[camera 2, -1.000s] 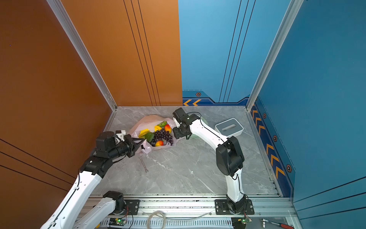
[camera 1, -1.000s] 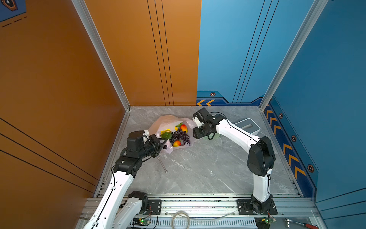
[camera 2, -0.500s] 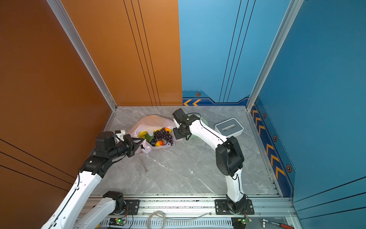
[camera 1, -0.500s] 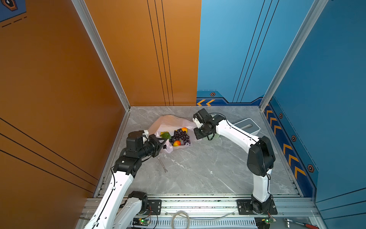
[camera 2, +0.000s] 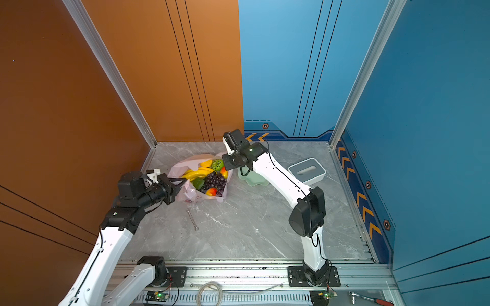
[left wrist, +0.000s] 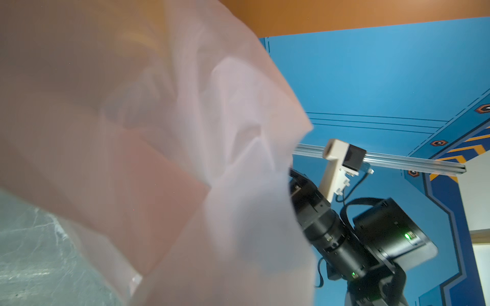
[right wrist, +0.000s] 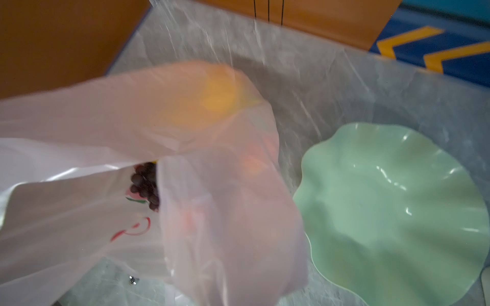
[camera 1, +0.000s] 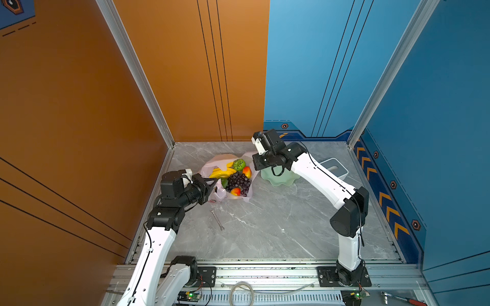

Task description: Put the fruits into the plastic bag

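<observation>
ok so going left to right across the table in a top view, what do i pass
plastic bag → green dish → white box

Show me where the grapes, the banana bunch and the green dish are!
grapes (camera 1: 239, 181): in a top view, middle of the dark purple cluster.
banana bunch (camera 1: 220, 173): in a top view, middle of the yellow curve.
green dish (right wrist: 392, 209): right wrist view, bare middle of its wavy bowl.

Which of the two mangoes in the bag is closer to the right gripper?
The far mango, beside the kiwi behind the grapes; the other mango lies at the bag's near edge.
</observation>
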`<state>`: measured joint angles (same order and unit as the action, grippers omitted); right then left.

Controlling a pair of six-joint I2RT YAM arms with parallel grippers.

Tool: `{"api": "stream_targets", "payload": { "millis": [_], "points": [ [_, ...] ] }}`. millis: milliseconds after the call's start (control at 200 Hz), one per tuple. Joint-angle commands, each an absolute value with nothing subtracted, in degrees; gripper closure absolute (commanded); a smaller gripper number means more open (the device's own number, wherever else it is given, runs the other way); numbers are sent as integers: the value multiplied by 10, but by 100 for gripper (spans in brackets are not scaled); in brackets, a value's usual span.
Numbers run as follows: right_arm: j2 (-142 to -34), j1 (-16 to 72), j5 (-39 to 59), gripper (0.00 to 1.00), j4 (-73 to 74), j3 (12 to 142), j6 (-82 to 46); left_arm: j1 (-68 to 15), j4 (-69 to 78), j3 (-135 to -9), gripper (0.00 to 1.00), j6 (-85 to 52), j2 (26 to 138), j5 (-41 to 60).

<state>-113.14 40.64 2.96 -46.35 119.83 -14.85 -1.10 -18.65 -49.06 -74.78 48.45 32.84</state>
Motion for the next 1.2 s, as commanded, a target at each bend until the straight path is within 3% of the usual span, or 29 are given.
{"api": "stream_targets", "payload": {
  "millis": [0,235,486,691,1197],
  "points": [
    [-1122,422,29,100,-465,1272,-168,11,-166,-531,100,-758,489,363],
    [-1163,432,47,100,-436,1402,-198,63,-124,-579,100,-791,510,393],
    [-1149,432,36,100,-338,1409,-226,86,-39,-625,100,-832,533,406],
    [-1143,427,14,100,-260,1410,-254,94,142,-599,100,-973,558,388],
    [-1149,440,12,100,-261,1414,-228,95,30,-609,100,-894,553,408]
  ]
}}
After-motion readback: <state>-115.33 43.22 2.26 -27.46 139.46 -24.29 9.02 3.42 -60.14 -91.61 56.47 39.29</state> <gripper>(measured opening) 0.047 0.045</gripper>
